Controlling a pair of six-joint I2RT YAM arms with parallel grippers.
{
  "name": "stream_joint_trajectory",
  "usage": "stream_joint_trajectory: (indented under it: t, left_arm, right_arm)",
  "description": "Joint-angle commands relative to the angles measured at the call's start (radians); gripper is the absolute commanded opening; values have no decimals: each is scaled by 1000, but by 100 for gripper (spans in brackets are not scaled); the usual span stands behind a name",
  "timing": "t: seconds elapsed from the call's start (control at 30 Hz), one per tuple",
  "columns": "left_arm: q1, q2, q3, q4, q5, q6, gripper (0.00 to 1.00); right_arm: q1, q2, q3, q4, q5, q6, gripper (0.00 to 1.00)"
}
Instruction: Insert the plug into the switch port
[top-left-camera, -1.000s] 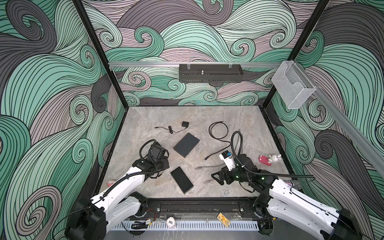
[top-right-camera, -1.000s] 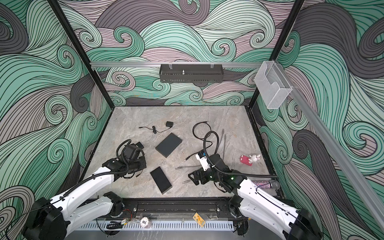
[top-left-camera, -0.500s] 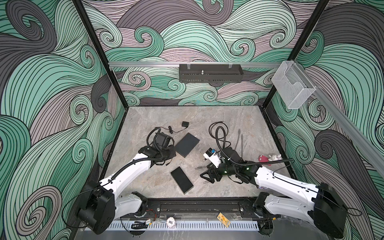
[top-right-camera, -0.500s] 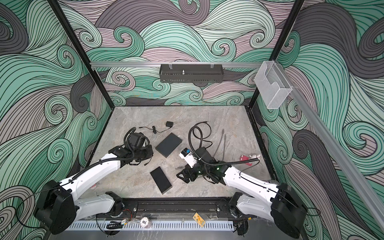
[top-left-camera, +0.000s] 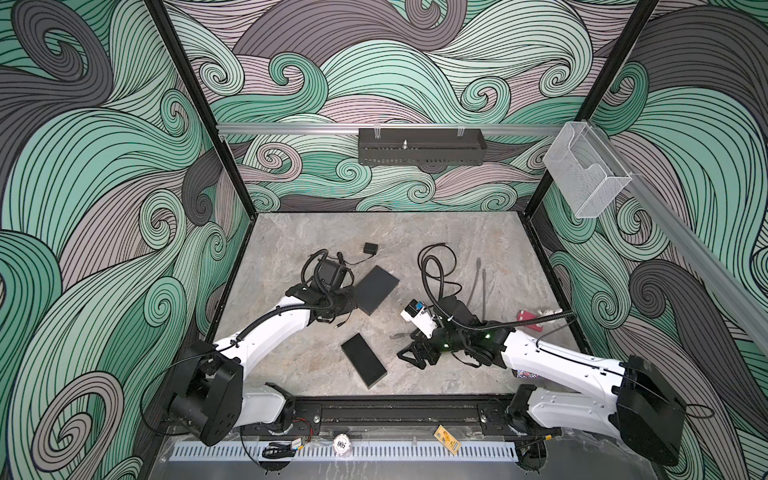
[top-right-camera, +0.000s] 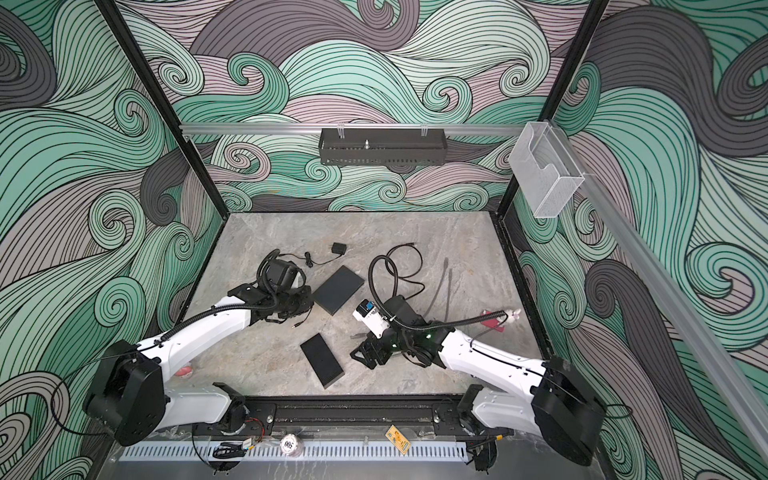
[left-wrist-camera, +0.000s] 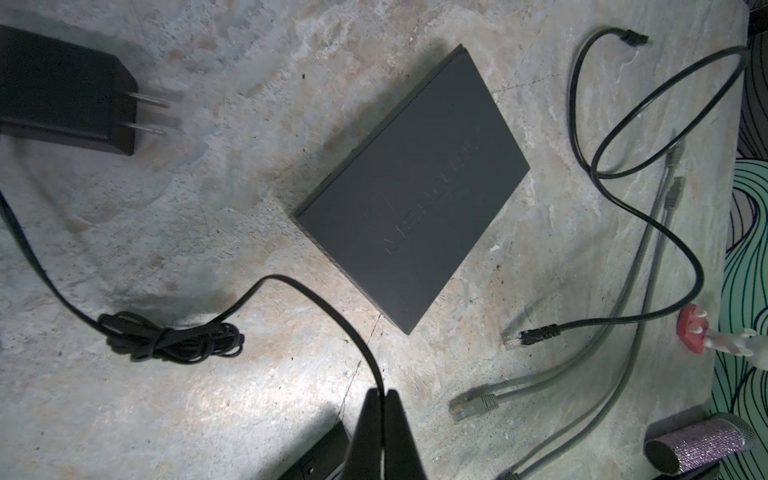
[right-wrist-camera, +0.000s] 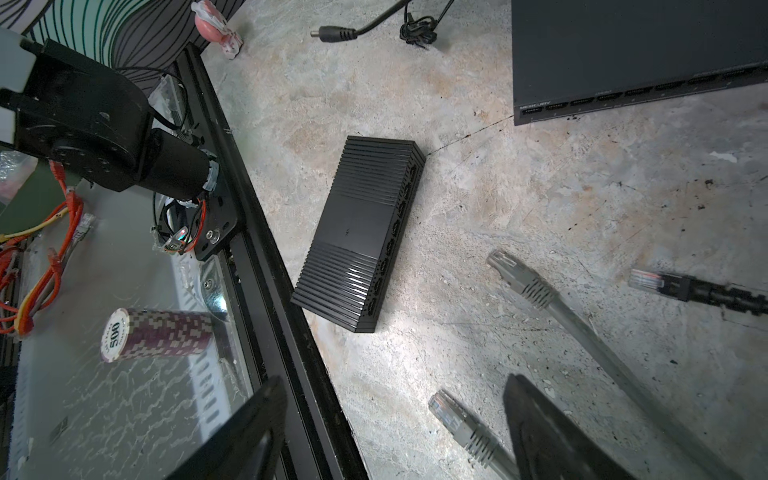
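Observation:
My left gripper (left-wrist-camera: 380, 392) is shut on a thin black power cord (left-wrist-camera: 316, 299). The cord's barrel plug (right-wrist-camera: 334, 33) sticks out just past that gripper (top-left-camera: 329, 319) in both top views (top-right-camera: 297, 325). A small ribbed black switch (right-wrist-camera: 361, 232) lies near the front (top-left-camera: 363, 359), its row of ports facing my right gripper (top-left-camera: 415, 357). My right gripper (right-wrist-camera: 392, 390) hangs open over the table, and a grey network plug (right-wrist-camera: 451, 417) lies between its fingers, untouched. A flat black switch (left-wrist-camera: 415, 191) lies beside the left gripper (top-left-camera: 376, 289).
The cord's wall adapter (left-wrist-camera: 62, 87) sits at the back. A second grey network plug (right-wrist-camera: 519, 278) and a black one (right-wrist-camera: 648, 280) lie right of the small switch. A chip roll (right-wrist-camera: 158, 334) lies beyond the black front rail (top-left-camera: 395, 409). A pink item (top-left-camera: 530, 320) is at the right.
The left arm has carried the cord away from the front, up beside the flat switch. The right gripper has moved left, toward the small switch, and stays open.

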Motion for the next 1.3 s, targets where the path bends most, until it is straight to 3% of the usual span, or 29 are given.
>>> stream_joint_trajectory:
  t: [0.0,0.27,0.57,0.77,1.03,1.27]
  left_arm:
    - [-12,8,31,10,9,41,0]
    - [-12,31,39,33,51,77,0]
    - [-12,75,75,46,103,103,0]
    - [-12,74,84,59,175,108,0]
    - [-10,69,81,58,270,43,0]
    - [-10,32,57,65,255,-24,0]
  right_arm:
    - [7,12,24,-23,38,3,90]
    - [7,47,20,1,91,37,96]
    - [7,115,35,60,32,9,94]
    - [7,113,53,23,18,-26,89]
    - [7,107,67,51,-17,-11,69]
    - [8,155,120,137,-3,6,67]
